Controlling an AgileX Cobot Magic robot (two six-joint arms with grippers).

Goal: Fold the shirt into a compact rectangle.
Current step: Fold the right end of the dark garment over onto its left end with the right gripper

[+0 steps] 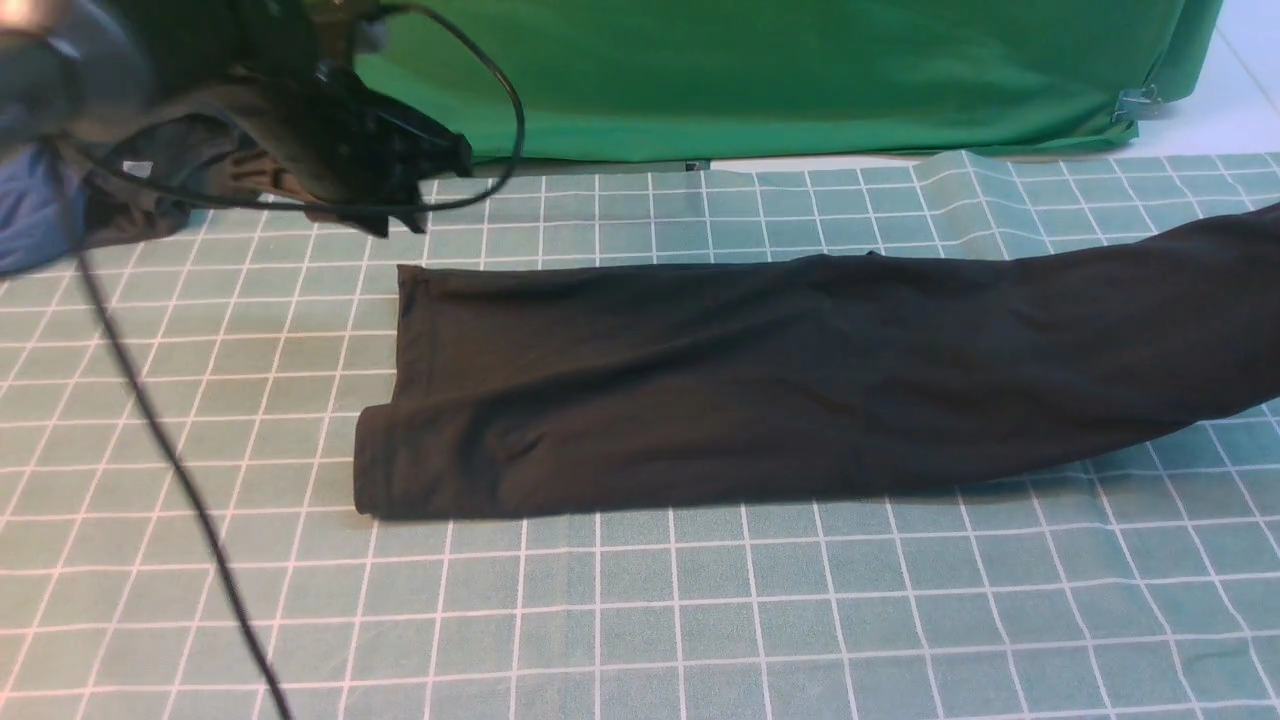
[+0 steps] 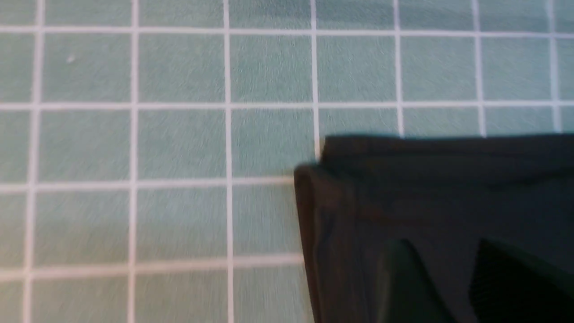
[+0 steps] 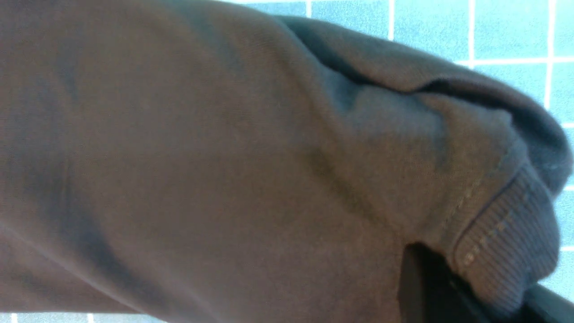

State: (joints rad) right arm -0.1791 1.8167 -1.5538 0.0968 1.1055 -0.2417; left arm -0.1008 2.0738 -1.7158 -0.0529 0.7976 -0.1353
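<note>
The black shirt [image 1: 760, 390] lies folded into a long band across the checked tablecloth. Its left end forms a squared hem corner [image 2: 332, 179]. Its right end rises off the table toward the right edge of the front view. My left gripper [image 2: 448, 260] hovers over that hem corner, its two fingers apart with only fabric showing below them. In the front view the left gripper [image 1: 400, 205] is a blurred dark shape at the back left. My right gripper [image 3: 475, 280] is out of the front view. It is shut on the shirt at a ribbed band [image 3: 506, 242].
A dark grey garment with a white tag [image 1: 170, 160] is bunched at the back left under the left arm. A green cloth [image 1: 800, 70] hangs along the back. A black cable [image 1: 180, 470] runs down across the teal checked tablecloth [image 1: 700, 620].
</note>
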